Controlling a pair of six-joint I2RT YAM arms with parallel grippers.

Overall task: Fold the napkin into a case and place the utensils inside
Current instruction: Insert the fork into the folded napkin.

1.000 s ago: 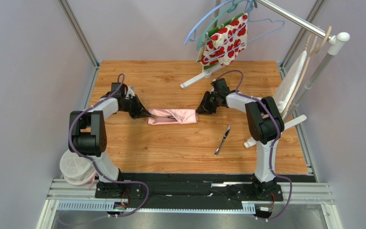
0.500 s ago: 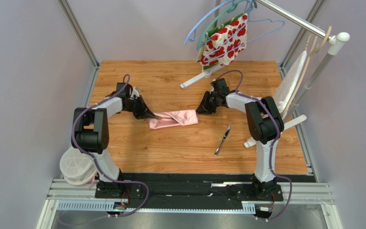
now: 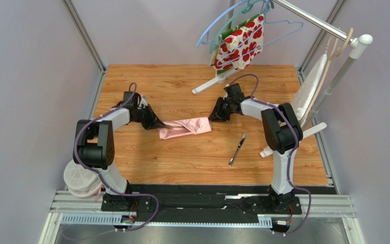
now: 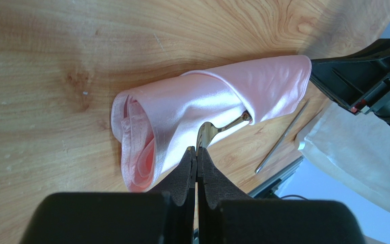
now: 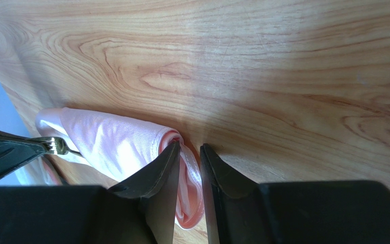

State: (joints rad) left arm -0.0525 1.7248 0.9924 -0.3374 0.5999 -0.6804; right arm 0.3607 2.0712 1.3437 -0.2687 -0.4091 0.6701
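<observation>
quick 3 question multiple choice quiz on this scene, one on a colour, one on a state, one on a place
1. What colour is the napkin? A pink; B white; C red floral.
2. What is the left gripper doing? A open; B shut on the fork; C shut on the napkin.
3. Where is the knife? A inside the napkin; B in the left gripper; C on the bare table.

Key: 1 A, the cloth is plain pink in every view. 2 B, the left wrist view shows its fingers closed on the fork's end. 3 C, it lies alone on the wood, apart from the napkin.
</observation>
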